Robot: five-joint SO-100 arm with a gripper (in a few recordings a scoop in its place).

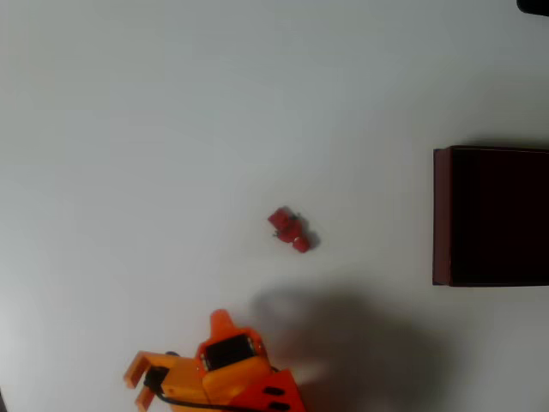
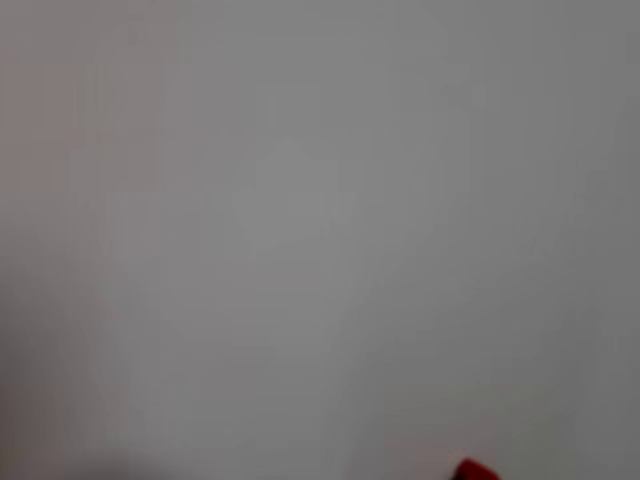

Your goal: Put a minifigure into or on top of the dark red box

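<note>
The minifigure (image 1: 289, 229), tiny and bright red, lies on the white table near the middle of the overhead view. A red sliver of it (image 2: 474, 470) shows at the bottom edge of the wrist view. The dark red box (image 1: 442, 215) sits at the right edge, with thin maroon walls, a nearly black inside, and part of it cut off by the frame. My orange gripper (image 1: 150, 378) is at the bottom left, below and left of the minifigure and far from the box. Its fingers are not clear enough to judge. Nothing is seen in its grasp.
Bare white table (image 1: 171, 129) spreads between the gripper, the minifigure and the box. A soft shadow (image 1: 360, 343) lies on the table to the right of the arm. A small dark object (image 1: 536, 5) shows at the top right corner.
</note>
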